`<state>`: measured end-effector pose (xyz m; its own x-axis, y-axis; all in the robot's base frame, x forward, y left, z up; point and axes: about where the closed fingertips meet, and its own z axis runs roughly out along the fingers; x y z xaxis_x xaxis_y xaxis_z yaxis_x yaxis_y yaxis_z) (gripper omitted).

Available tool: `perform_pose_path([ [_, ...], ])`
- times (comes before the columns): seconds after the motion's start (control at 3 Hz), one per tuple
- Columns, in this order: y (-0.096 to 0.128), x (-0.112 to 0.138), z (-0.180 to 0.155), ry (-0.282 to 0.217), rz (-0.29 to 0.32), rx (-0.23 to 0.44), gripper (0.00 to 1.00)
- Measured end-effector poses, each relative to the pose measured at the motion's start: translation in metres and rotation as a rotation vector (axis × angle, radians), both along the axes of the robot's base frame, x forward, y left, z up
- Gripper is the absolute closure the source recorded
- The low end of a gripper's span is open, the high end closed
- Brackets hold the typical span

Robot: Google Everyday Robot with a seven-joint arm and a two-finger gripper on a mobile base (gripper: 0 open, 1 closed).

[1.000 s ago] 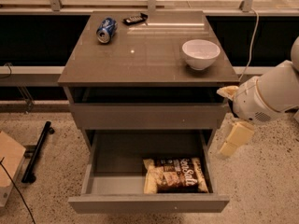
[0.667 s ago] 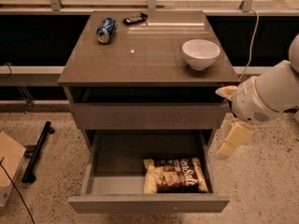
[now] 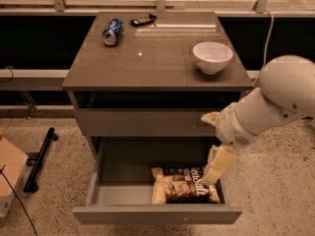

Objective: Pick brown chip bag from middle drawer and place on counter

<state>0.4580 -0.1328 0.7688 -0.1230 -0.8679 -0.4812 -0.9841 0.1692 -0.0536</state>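
The brown chip bag (image 3: 183, 185) lies flat in the front right part of the open middle drawer (image 3: 157, 213), dark brown in the middle with pale tan ends. My gripper (image 3: 210, 150) hangs at the drawer's right side, just above the bag's right end. It is open and empty, and its lower pale finger (image 3: 219, 164) points down toward the bag. The white arm reaches in from the right. The counter (image 3: 147, 58) is the glossy grey-brown top of the cabinet.
On the counter stand a white bowl (image 3: 212, 56) at the right, a blue soda can (image 3: 112, 32) lying at the back left and a small dark object (image 3: 143, 19) at the back. A closed drawer front (image 3: 142, 122) sits above the open drawer. A black bar (image 3: 39, 159) lies on the floor at left.
My gripper has moved left and down, from beside the cabinet's right edge to just over the right end of the chip bag. The bag has not moved.
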Motion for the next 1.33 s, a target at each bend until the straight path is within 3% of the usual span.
perform_pose_path([
  [0.33,0.015,-0.003,-0.033,0.026,0.021,0.031,0.0],
  [1.0,0.027,0.0,-0.114,0.075,-0.012,0.071,0.0],
  [1.33,0.027,0.0,-0.115,0.074,-0.014,0.067,0.0],
])
